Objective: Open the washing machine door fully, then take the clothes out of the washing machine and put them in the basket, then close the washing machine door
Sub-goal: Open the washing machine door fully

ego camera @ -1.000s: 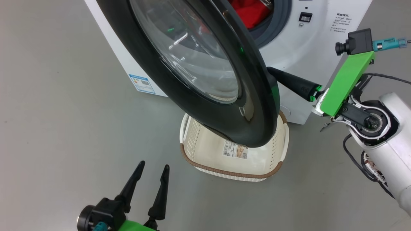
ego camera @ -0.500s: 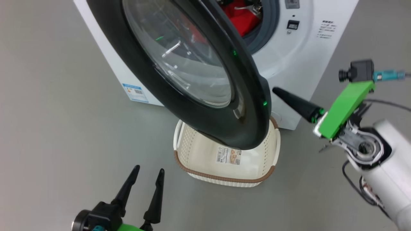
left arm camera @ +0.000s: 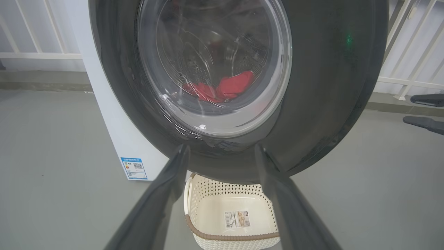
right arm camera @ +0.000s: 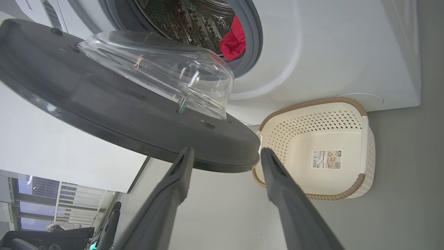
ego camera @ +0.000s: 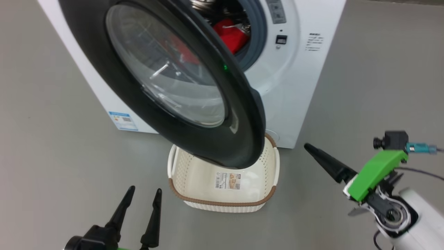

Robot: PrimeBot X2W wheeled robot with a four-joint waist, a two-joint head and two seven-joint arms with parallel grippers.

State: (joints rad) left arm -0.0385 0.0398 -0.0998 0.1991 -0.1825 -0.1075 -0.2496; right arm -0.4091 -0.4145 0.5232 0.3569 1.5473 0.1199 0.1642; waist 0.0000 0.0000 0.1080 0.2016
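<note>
Our left gripper and right gripper both stand wide and hold nothing, flanking the basket, bare inside but for its sticker, the washing machine door hanging open above it, red clothes in the washing machine behind it

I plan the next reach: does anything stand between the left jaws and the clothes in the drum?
Yes. The door, only part open, stands between the left jaws and the red clothes; in the left wrist view they show through its glass.
</note>
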